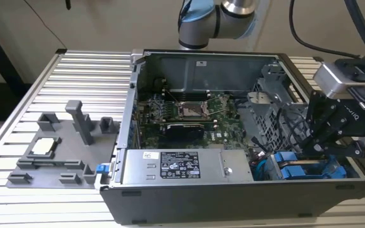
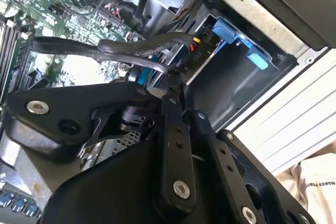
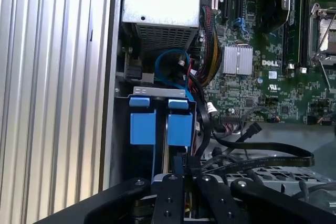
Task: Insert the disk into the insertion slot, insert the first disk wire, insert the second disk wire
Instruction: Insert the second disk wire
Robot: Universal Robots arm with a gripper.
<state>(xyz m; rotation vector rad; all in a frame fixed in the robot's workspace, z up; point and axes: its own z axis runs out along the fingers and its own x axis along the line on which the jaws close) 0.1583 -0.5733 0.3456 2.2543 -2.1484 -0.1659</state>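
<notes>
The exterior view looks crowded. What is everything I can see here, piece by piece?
Computer case: one, dark grey, open on the slatted table.
Slatted table: one, silver, under everything.
Motherboard: one, green, on the case floor.
Power supply: one, silver with a white label, along the case's near wall.
Drive cage: one, grey perforated metal, toward the exterior view's right.
Blue carriers: two side by side, bright blue, in the near corner toward the exterior view's right.
Fixture tray: one, grey, at the exterior view's left of the case.
Black cable: flat, black, at the end effector's tips.
Robot arm: one, silver-grey, behind the case.
End effector: one, black, lowered beside the blue carriers.
</notes>
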